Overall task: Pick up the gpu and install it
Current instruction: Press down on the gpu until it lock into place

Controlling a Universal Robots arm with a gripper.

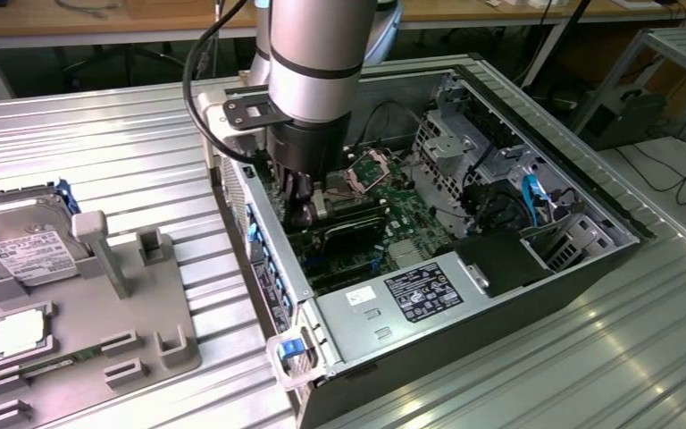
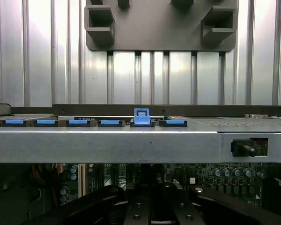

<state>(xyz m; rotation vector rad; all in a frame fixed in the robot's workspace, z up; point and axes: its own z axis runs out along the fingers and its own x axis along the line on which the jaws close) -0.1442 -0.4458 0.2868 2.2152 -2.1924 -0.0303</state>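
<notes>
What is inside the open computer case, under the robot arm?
Inside the case lie a green motherboard, a silver power supply and a drive cage. The hand is down at a dark card, the gpu. The arm covers the slot.

The arm is a smooth silver-grey cylinder ringed by a black band. Below it sit a light-grey flange, a black bracket with screws and a dark tool. A black cable loops alongside.
</notes>
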